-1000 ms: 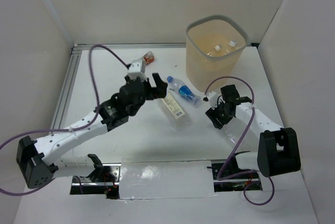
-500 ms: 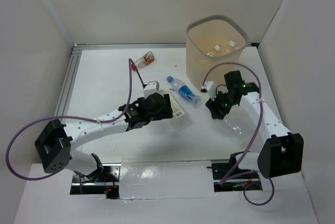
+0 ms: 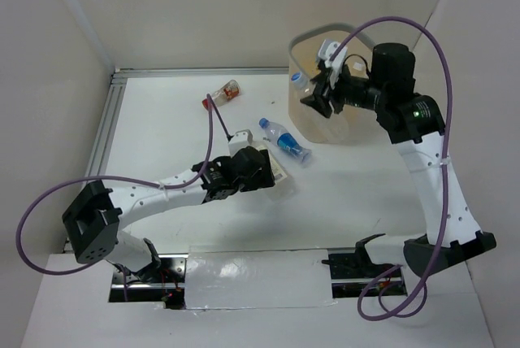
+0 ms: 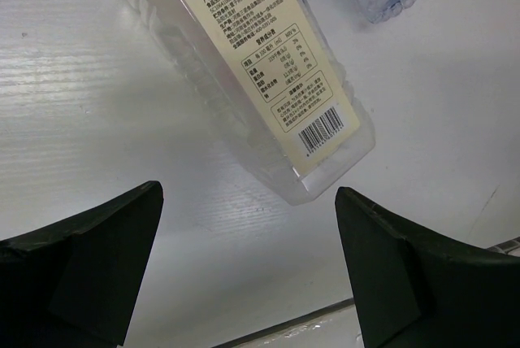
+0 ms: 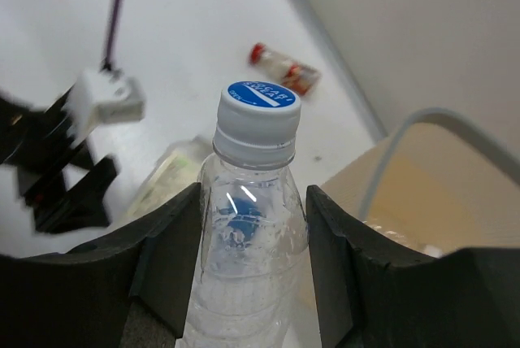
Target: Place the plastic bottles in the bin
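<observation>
Right tool [image 3: 318,94] grips a clear bottle [image 5: 252,202] just outside the bin [image 3: 357,132], at its left rim. Left tool [image 4: 248,197] stands wide over the labelled bottle [image 4: 268,63].

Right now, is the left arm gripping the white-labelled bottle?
No: the white-labelled bottle lies on the table, and the left fingers stand wide open, not touching it.

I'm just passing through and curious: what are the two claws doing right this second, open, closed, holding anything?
Left gripper: open, holding nothing, above the labelled bottle.
Right gripper: closed on a clear bottle with a white cap.
</observation>
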